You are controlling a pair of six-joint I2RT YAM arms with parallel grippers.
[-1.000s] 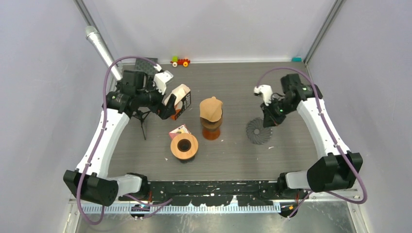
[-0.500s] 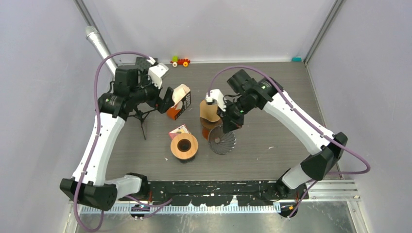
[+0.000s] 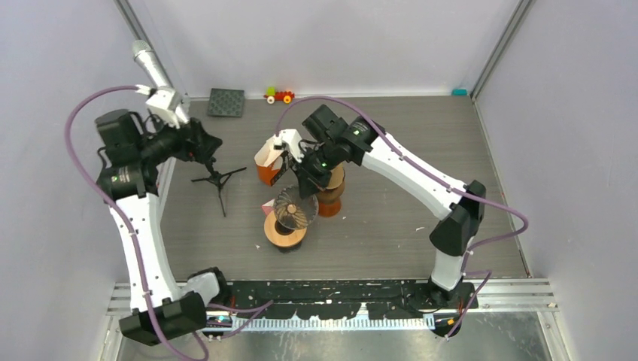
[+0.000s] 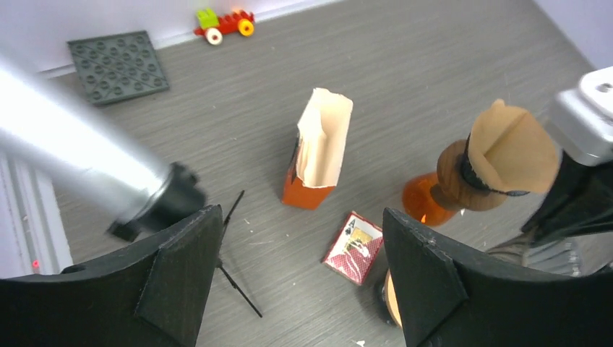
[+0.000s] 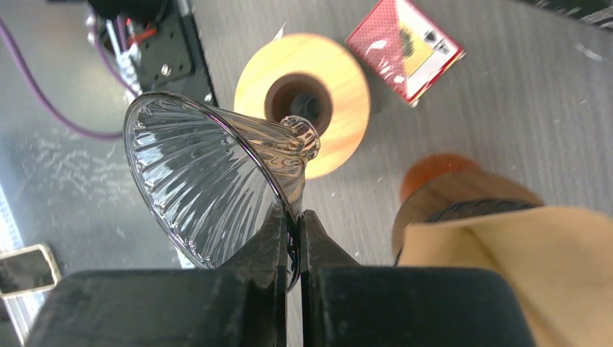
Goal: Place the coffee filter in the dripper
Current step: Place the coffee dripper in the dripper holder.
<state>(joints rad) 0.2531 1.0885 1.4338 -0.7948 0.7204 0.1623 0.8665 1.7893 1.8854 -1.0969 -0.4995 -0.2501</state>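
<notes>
The ribbed glass dripper [image 5: 209, 181] is pinched at its rim in my right gripper [image 5: 293, 231], which is shut on it. It hangs tilted just above the round wooden ring base [image 5: 340, 79], as the top view shows for dripper [image 3: 295, 210] and ring [image 3: 282, 235]. The tan paper coffee filter [image 4: 509, 148] sits on a wooden and amber stand [image 3: 329, 201], right beside the right gripper [image 3: 299, 194]; it also shows at the right wrist view's lower right [image 5: 535, 246]. My left gripper [image 4: 303, 282] is wide open and empty, far left [image 3: 205, 143].
An orange box of paper filters [image 3: 269, 156] stands behind the dripper. A red playing-card pack [image 4: 356, 247] lies next to the ring. A small black tripod [image 3: 218, 179], a grey studded plate [image 3: 226, 102], a toy car [image 3: 279, 95] and a silver tube [image 3: 154, 69] are at the back left.
My right arm carried the dripper from the right side leftward to above the wooden ring. My left arm drew back to the left, away from the orange box.
</notes>
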